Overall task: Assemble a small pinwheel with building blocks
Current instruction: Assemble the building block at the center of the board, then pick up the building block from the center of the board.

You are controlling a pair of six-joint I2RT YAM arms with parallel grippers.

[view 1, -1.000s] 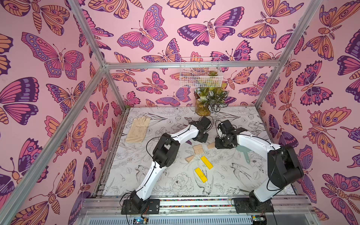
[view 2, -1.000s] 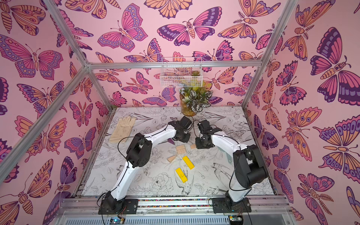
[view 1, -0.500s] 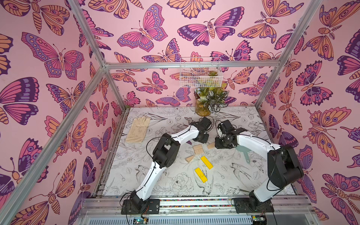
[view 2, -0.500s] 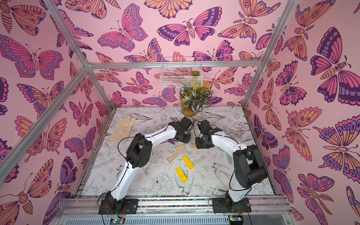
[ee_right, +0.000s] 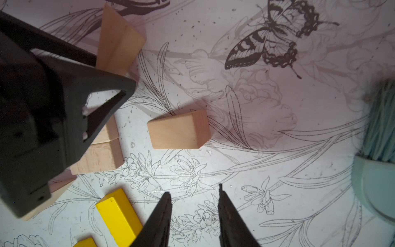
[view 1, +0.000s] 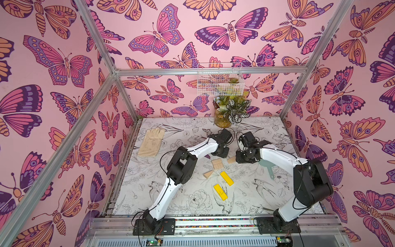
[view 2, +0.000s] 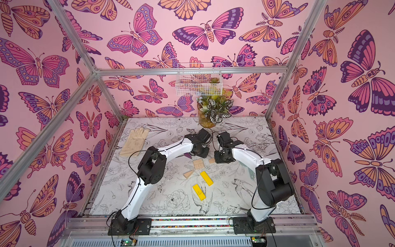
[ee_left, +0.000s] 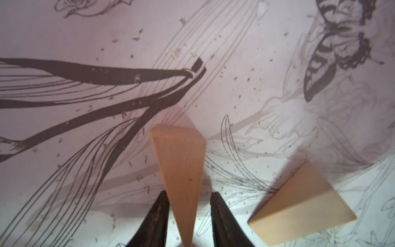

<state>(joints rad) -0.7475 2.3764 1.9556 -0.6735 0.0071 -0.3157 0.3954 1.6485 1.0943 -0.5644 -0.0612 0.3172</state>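
Beige wooden wedge [ee_left: 179,166], smooth-grained and tapering, sits between the left gripper's [ee_left: 189,192] parted jaws; the right gripper's [ee_right: 194,188] jaws stand spread.

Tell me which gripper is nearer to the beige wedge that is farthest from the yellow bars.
Left. The left gripper has open fingers on both sides of the beige wedge. The right gripper is empty and apart, with another beige block between it and the wedge.

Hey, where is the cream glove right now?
In both top views the cream glove lies flat at the far left of the table, near its left edge, with the left arm as its nearest neighbour to the right.
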